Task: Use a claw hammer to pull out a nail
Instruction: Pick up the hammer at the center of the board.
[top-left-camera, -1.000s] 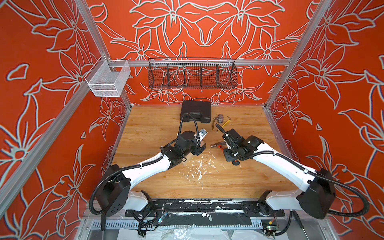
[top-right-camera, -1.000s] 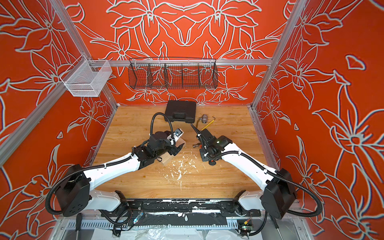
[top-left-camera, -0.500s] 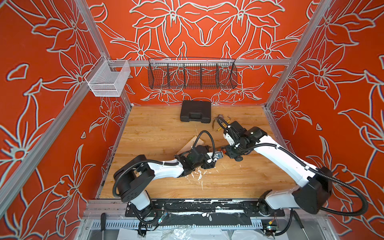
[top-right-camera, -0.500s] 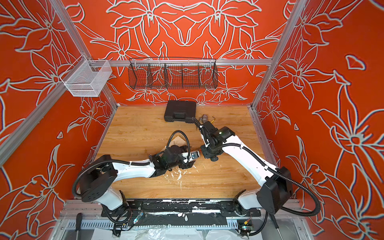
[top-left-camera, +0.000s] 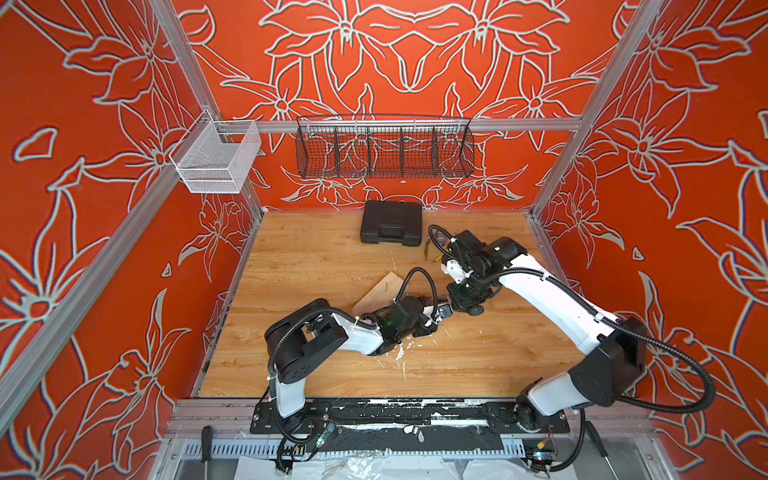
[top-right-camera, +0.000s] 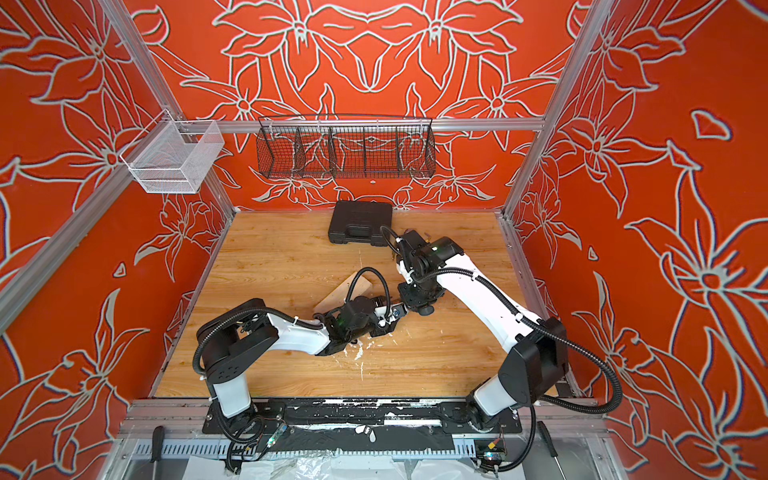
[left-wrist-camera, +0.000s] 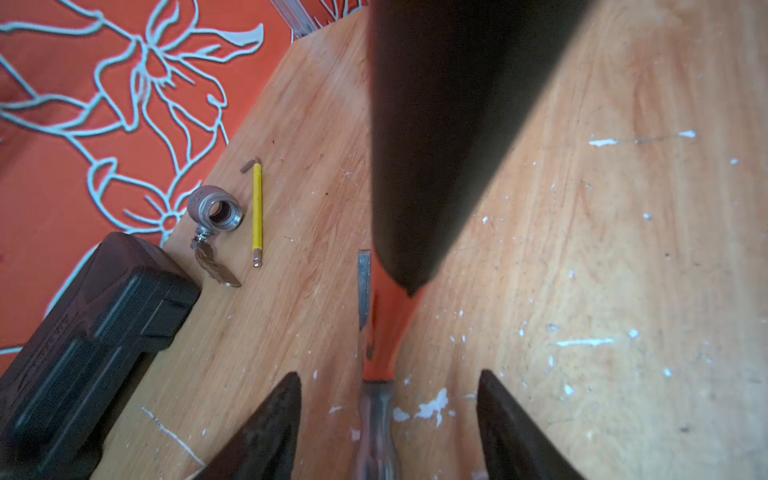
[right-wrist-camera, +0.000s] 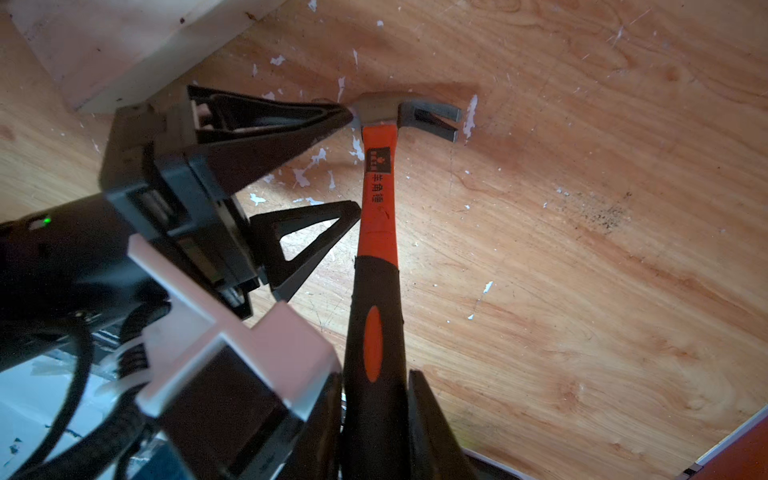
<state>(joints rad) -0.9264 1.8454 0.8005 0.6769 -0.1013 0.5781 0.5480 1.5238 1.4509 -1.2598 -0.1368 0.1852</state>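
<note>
The right claw is pressed onto the black grip of the one claw hammer, whose steel head is low over the middle of the tabletop. The left claw is spread, straddling the hammer just below its head. One wooden block lies just behind; the nail is too small to make out. One black case, one pencil and one valve sit by the back edge. A second ago the left claw covered the block; now the block is bare.

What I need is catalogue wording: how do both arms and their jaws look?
The left arm and right arm have white shells, black joints and looping black corrugated cables. The left gripper has black, hollow triangular jaws; the right gripper has black tapered ones.
</note>
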